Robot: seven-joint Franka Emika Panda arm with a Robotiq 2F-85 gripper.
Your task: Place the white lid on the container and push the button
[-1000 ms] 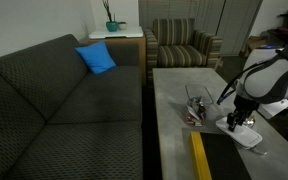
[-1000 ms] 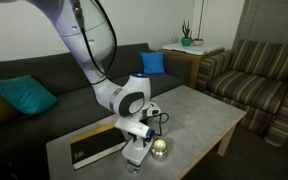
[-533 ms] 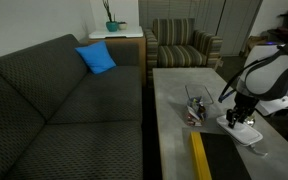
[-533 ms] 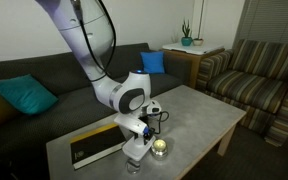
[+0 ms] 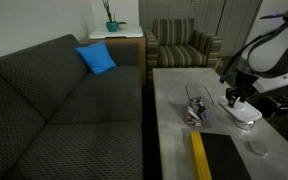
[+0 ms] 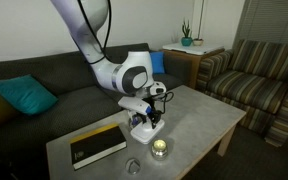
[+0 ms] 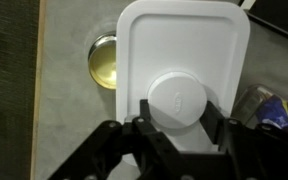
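The white lid (image 7: 184, 45) is flat and rounded-rectangular, with a round knob at its middle. My gripper (image 7: 177, 105) is shut on that knob and holds the lid above the table. The lid hangs under the gripper in both exterior views (image 5: 243, 116) (image 6: 144, 126). The see-through container (image 5: 195, 107) with red-orange colours low down stands on the grey table, beside the lid and apart from it. Its edge shows at the right of the wrist view (image 7: 276, 108). The knob is a push button.
A small round yellowish tin (image 6: 160, 148) (image 7: 103, 62) and a small grey disc (image 5: 256, 147) (image 6: 133, 166) lie on the table (image 5: 174, 90). A black and yellow book (image 6: 94, 145) lies at the table's end. A dark sofa (image 5: 54, 110) runs alongside.
My gripper has risen and moved along the table toward the container, carrying the white lid off the spot where it lay. The tin and the grey disc stayed put.
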